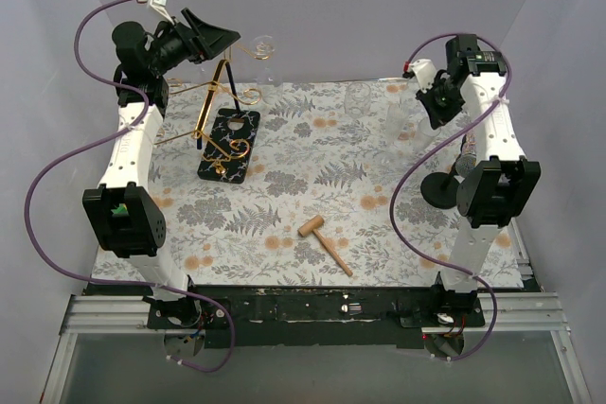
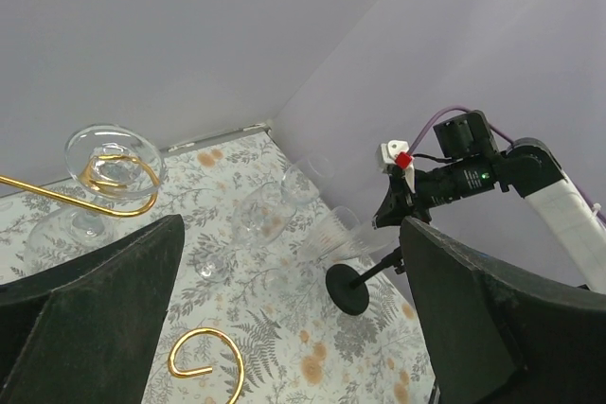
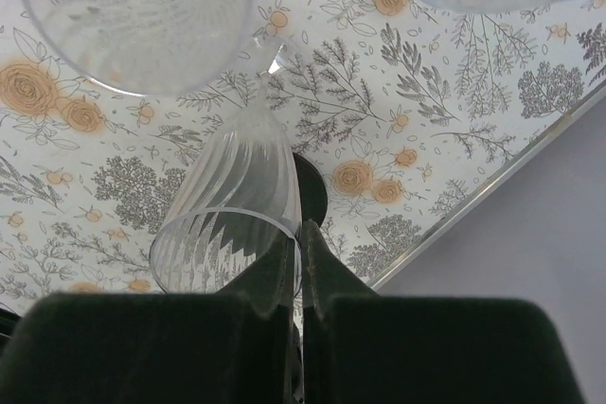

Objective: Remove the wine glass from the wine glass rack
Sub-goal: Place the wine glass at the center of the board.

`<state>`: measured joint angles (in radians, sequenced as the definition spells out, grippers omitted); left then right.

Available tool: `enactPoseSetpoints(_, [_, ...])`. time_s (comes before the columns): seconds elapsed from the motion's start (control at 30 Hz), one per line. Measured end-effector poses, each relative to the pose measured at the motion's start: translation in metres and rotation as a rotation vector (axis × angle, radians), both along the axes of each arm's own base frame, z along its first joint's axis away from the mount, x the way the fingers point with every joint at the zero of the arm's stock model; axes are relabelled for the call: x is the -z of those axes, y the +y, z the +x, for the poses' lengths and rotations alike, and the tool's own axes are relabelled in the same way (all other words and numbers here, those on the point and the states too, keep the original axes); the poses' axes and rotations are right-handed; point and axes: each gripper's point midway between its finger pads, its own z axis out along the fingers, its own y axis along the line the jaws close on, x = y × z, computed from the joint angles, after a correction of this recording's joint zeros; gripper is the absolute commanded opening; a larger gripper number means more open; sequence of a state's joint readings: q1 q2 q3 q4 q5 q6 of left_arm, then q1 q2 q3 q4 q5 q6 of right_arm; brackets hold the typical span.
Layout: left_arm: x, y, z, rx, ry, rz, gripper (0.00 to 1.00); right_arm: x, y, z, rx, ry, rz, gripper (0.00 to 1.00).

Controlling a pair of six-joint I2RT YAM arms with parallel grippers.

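Observation:
The gold wire wine glass rack (image 1: 227, 125) stands on its black base at the back left. A clear wine glass (image 1: 264, 48) hangs upside down from one scroll arm; in the left wrist view its foot (image 2: 112, 160) rests on the gold scroll. My left gripper (image 1: 210, 37) is open and empty, raised beside the rack's top and left of that glass; its fingers (image 2: 95, 309) frame the left wrist view. My right gripper (image 3: 301, 234) is shut on the rim of a tilted ribbed glass (image 3: 237, 186) with a clear stem and foot (image 1: 440, 188) at the right.
Several clear glasses stand on the floral cloth at the back right (image 1: 358, 96), (image 1: 398, 120), and close above in the right wrist view (image 3: 133, 7). A wooden mallet (image 1: 325, 241) lies near the front middle. Grey walls enclose the table.

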<state>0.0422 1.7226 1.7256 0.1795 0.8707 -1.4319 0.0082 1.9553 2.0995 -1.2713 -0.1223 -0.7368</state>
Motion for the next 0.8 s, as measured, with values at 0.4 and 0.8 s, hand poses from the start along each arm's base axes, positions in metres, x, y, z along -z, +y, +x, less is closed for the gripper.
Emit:
enactPoseSetpoints(0.4, [0.003, 0.002, 0.003, -0.02, -0.004, 0.01, 0.98, -0.006, 0.005, 0.005, 0.034, -0.016, -0.033, 0.49])
enactPoseSetpoints(0.8, [-0.016, 0.004, 0.001, -0.036, -0.066, 0.045, 0.98, -0.064, 0.007, 0.015, 0.088, -0.188, 0.004, 0.83])
